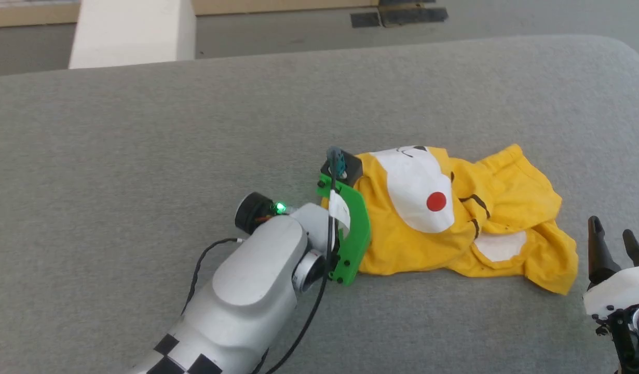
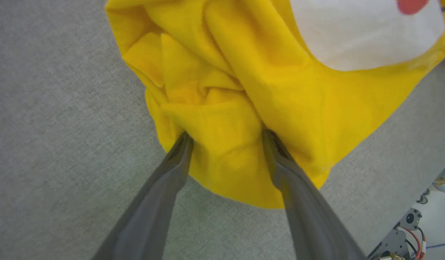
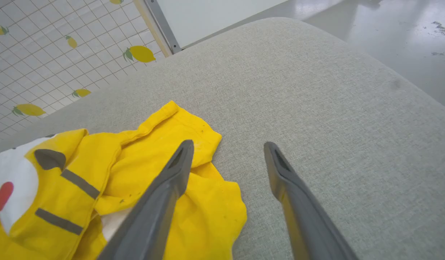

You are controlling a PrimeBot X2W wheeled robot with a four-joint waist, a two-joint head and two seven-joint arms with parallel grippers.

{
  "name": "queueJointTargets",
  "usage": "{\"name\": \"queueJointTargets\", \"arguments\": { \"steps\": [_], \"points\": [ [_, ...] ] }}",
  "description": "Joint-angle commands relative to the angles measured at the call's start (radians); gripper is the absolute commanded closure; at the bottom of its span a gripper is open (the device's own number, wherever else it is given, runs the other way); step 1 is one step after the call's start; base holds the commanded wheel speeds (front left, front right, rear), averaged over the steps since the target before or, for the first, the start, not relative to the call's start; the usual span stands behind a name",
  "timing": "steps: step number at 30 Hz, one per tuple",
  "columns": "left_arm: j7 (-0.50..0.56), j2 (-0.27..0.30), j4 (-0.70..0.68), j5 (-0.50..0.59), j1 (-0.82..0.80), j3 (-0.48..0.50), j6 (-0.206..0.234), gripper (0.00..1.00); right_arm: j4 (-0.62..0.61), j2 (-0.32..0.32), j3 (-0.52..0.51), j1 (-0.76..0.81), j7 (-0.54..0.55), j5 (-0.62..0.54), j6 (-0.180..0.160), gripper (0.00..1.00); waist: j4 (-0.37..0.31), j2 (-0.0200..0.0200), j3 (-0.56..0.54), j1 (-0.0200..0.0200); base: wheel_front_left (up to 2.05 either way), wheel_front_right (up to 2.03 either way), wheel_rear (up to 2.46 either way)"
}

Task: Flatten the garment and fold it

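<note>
The garment (image 1: pixel 454 218) is a bright yellow T-shirt lying crumpled at the centre right of the grey padded table (image 1: pixel 143 156), with a white patch and a red dot facing up. My left arm (image 1: pixel 267 259) reaches to the garment's left edge. In the left wrist view my left gripper (image 2: pixel 227 137) is open, its fingertips (image 2: pixel 184 144) above a bunched yellow fold (image 2: pixel 222 119) that shows between them. My right gripper (image 1: pixel 614 234) stands open just right of the garment's right edge. In the right wrist view my right gripper (image 3: pixel 228 145) has one finger over the garment's hem (image 3: pixel 193 126) and the other over bare cloth.
The table's rounded far right corner (image 3: pixel 316 39) drops to a shiny grey floor (image 3: pixel 388 21). A white block (image 1: pixel 132 31) stands beyond the far left edge, and black tape (image 1: pixel 402 15) marks the floor. A lemon-print tiled surface (image 3: pixel 45 54) lies beyond the table.
</note>
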Motion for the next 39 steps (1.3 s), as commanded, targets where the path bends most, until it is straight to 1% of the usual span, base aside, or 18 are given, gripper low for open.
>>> {"name": "queueJointTargets", "arguments": {
  "steps": [1, 3, 4, 5, 8, 11, 16, 19, 21, 23, 26, 29, 32, 34, 36, 37, 38, 39],
  "points": [
    [-0.002, 0.0, 0.017, -0.004, -0.017, -0.013, 0.001, 0.0, 0.006, 0.0, 0.002, -0.015, -0.01, 0.007, -0.001, 0.0, -0.034, -0.0001, 0.035, 0.0, 0.0, 0.0, 0.0],
    [-0.001, 0.0, 0.04, -0.02, -0.018, -0.029, 0.003, 0.0, 0.011, 0.0, 0.001, -0.017, -0.016, 0.005, -0.001, 0.0, -0.035, -0.0001, 0.039, 0.0, 0.0, 0.0, 0.0],
    [-0.007, 0.0, 0.045, -0.028, -0.019, -0.033, 0.005, 0.61, 0.012, 0.0, 0.0, -0.017, -0.018, 0.005, -0.001, 0.0, -0.034, -0.0001, 0.04, 0.0, 0.0, 0.0, 0.0],
    [-0.012, 0.0, 0.051, -0.043, -0.018, -0.039, 0.003, 1.0, 0.015, 0.0, -0.001, -0.017, -0.02, 0.004, -0.001, 0.0, -0.03, -0.0001, 0.039, 0.0, 0.0, 0.0, 0.0],
    [-0.047, 0.0, 0.046, -0.092, -0.019, -0.038, -0.003, 1.0, 0.02, 0.0, 0.0, -0.017, -0.022, -0.005, -0.001, 0.0, -0.014, -0.0001, 0.031, 0.0, 0.0, 0.0, 0.0],
    [-0.119, 0.0, 0.021, -0.147, -0.019, -0.01, 0.004, 1.0, 0.026, 0.0, 0.0, -0.014, -0.02, -0.014, -0.001, 0.0, 0.014, -0.0001, 0.006, 0.0, 0.0, 0.0, 0.0],
    [-0.256, 0.003, -0.043, -0.211, -0.01, 0.08, 0.024, 1.0, 0.028, 0.0, -0.001, 0.004, -0.01, -0.028, -0.001, 0.0, 0.083, -0.0001, -0.056, 0.0, 0.0, 0.0, 0.0],
    [-0.332, 0.036, -0.09, -0.227, 0.01, 0.147, 0.05, 1.0, 0.026, 0.0, 0.006, 0.014, -0.002, -0.034, -0.001, 0.0, 0.124, -0.0001, -0.094, 0.0, 0.0, 0.0, 0.0],
    [-0.367, 0.072, -0.122, -0.239, 0.04, 0.194, 0.076, 1.0, 0.024, 0.0, 0.019, 0.02, 0.006, -0.034, -0.001, 0.0, 0.149, -0.0001, -0.114, 0.0, 0.0, 0.0, 0.0],
    [-0.39, 0.113, -0.152, -0.255, 0.088, 0.244, 0.113, 1.0, 0.023, 0.0, 0.034, 0.023, 0.011, -0.034, -0.001, 0.0, 0.168, -0.0001, -0.132, 0.0, 0.0, 0.0, 0.0],
    [-0.402, 0.185, -0.192, -0.286, 0.2, 0.321, 0.183, 1.0, 0.026, 0.0, 0.06, 0.028, 0.016, -0.028, -0.001, 0.0, 0.189, -0.0001, -0.152, 0.0, 0.0, 0.0, 0.0],
    [-0.42, 0.236, -0.233, -0.317, 0.331, 0.394, 0.254, 1.0, 0.033, 0.0, 0.082, 0.033, 0.018, -0.021, -0.001, 0.0, 0.2, -0.0001, -0.161, 0.0, 0.0, 0.0, 0.0],
    [-0.43, 0.26, -0.268, -0.359, 0.477, 0.456, 0.319, 1.0, 0.04, 0.0, 0.103, 0.038, 0.02, -0.016, -0.001, 0.0, 0.206, -0.0001, -0.163, 0.0, 0.0, 0.0, 0.0],
    [-0.422, 0.253, -0.278, -0.392, 0.553, 0.477, 0.336, 1.0, 0.044, 0.0, 0.11, 0.04, 0.018, -0.014, -0.001, 0.0, 0.209, -0.0001, -0.162, 0.0, 0.0, 0.0, 0.0],
    [-0.426, 0.237, -0.291, -0.42, 0.598, 0.494, 0.341, 1.0, 0.049, 0.0, 0.115, 0.041, 0.016, -0.013, -0.001, 0.0, 0.212, -0.0001, -0.159, 0.0, 0.0, 0.0, 0.0],
    [-0.439, 0.229, -0.301, -0.43, 0.61, 0.504, 0.34, 0.62, 0.051, 0.0, 0.116, 0.041, 0.015, -0.012, -0.001, 0.0, 0.214, -0.0001, -0.159, 0.0, 0.0, 0.0, 0.0],
    [-0.461, 0.222, -0.314, -0.435, 0.619, 0.517, 0.336, 0.0, 0.054, 0.0, 0.119, 0.041, 0.014, -0.012, -0.001, 0.0, 0.215, -0.0001, -0.16, 0.0, 0.0, 0.0, 0.0],
    [-0.482, 0.212, -0.33, -0.448, 0.623, 0.534, 0.327, 0.0, 0.056, 0.0, 0.121, 0.041, 0.014, -0.012, -0.001, 0.0, 0.215, -0.0001, -0.16, 0.0, 0.0, 0.0, 0.0]
  ]
}}
